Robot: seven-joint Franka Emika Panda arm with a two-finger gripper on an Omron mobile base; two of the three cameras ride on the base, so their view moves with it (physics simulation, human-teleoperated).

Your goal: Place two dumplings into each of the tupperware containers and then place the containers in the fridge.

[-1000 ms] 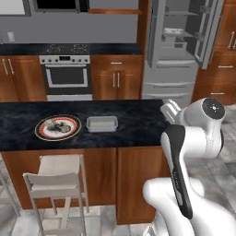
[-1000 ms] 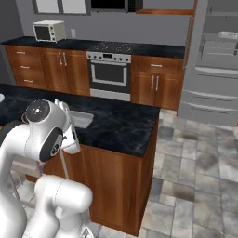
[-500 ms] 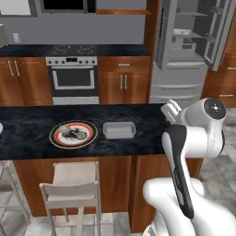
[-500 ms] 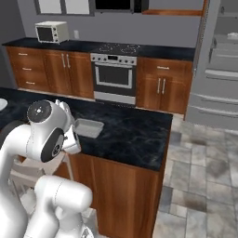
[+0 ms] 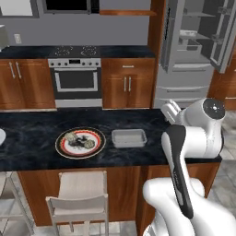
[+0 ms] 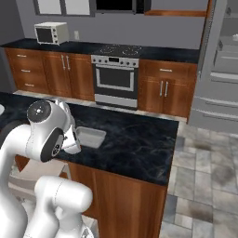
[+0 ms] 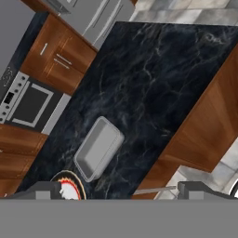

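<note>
Dumplings (image 5: 73, 137) heaped on red-rimmed plate (image 5: 61, 148) on dark island counter (image 5: 27, 138), not yet moved. Tupperware container (image 5: 129, 138) just beside plate, empty, probably set close for short transfer. Fridge (image 5: 193, 55) behind, doors open for later. Gripper (image 7: 119, 189) high above counter, fingers spread wide, holding nothing.
</note>
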